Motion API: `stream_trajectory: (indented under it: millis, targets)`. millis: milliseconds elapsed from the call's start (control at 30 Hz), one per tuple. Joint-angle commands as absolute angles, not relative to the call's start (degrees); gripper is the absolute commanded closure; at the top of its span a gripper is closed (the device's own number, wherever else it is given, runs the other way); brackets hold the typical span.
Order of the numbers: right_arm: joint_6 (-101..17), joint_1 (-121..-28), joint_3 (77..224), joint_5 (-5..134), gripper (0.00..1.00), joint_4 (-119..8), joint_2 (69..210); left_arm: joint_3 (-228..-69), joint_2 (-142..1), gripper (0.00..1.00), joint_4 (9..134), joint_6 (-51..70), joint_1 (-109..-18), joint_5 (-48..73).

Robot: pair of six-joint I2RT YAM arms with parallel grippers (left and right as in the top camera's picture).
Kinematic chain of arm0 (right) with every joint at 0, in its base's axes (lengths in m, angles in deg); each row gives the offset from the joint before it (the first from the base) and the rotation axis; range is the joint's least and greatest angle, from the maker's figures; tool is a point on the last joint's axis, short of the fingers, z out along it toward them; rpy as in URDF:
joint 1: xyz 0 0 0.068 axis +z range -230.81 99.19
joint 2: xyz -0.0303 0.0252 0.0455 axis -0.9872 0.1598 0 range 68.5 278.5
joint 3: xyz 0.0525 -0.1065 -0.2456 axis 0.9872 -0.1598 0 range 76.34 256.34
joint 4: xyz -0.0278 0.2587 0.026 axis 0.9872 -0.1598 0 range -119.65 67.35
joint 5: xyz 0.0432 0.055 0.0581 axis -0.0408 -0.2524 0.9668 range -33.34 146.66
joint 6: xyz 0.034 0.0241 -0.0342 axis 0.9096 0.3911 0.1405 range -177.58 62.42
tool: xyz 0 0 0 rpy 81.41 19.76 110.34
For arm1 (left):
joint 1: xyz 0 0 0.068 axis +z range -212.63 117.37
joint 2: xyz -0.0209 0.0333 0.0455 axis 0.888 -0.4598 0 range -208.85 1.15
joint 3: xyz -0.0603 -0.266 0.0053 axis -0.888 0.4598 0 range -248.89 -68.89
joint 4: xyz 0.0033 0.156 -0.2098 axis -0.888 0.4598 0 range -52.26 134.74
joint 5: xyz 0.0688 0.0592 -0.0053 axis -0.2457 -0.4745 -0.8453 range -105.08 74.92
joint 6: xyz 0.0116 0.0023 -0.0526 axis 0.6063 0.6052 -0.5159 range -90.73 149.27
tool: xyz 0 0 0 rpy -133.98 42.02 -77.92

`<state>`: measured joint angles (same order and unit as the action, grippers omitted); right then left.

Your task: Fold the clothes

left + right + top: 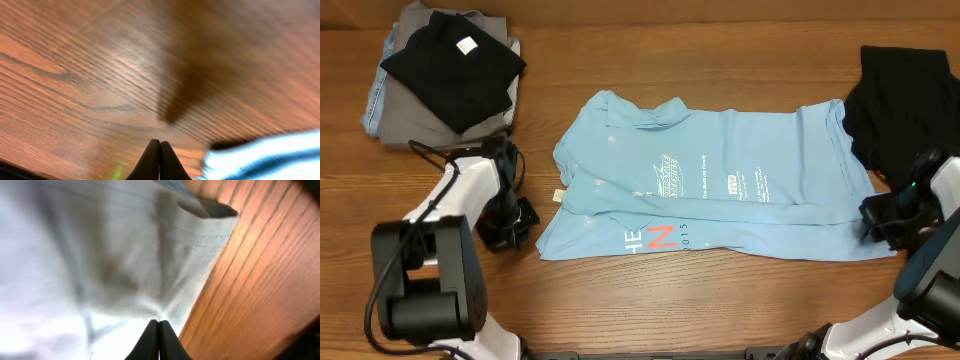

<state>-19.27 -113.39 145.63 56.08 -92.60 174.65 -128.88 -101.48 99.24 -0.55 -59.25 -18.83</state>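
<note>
The light blue T-shirt (pixel 720 190) lies spread in the middle of the wooden table, folded lengthwise. Small white print shows on the upper layer, and large white and coral-red letters show on the strip near the front edge. My left gripper (pixel 515 228) is shut and empty over bare wood, just left of the shirt's front left corner. In the left wrist view (pixel 160 150) a blurred edge of the shirt (pixel 260 155) shows to its right. My right gripper (pixel 875 218) is at the shirt's front right corner. In the right wrist view (pixel 160 325) it is shut, with creases of the cloth (pixel 100 255) running to its tips.
A pile of black and grey clothes (pixel 445 65) sits at the back left. A black garment (pixel 900 100) lies at the back right, touching the shirt's right end. Bare wood (pixel 720 300) runs along the front edge.
</note>
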Motion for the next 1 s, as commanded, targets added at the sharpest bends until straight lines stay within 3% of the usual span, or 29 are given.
stream_trajectory:
  millis: [0, 100, 200, 267, 400, 667, 967]
  targets:
    - [-22.81, -112.25, 150.20, 59.01, 0.96, -94.20, 174.56, -132.16, -94.81, 0.96, 98.52, 1.02, -63.45, -19.46]
    - [-29.15, -110.48, 151.08, 68.08, 0.96, -93.57, 173.99, -132.75, -91.40, 0.92, 95.85, 4.10, -69.04, -12.97]
    - [-33.09, -108.16, 151.08, 73.96, 0.95, -92.56, 173.95, -132.75, -91.43, 0.60, 93.97, 3.91, -73.35, -5.58]
    - [-33.65, -106.39, 151.08, 74.77, 0.92, -92.10, 173.95, -132.75, -91.86, 0.47, 93.60, 1.90, -75.69, -3.55]
    - [-33.61, -102.92, 151.05, 74.77, 0.82, -91.01, 173.95, -132.75, -93.28, 0.42, 92.99, -2.30, -80.06, -0.10]
    - [-33.61, -98.13, 151.05, 74.77, 0.46, -88.93, 173.95, -132.75, -94.44, 0.34, 82.17, -10.37, -85.89, 2.64]
    - [-33.61, -97.58, 151.03, 74.74, 0.44, -88.91, 173.95, -132.75, -99.30, 0.35, 80.35, -19.28, -90.07, 2.55]
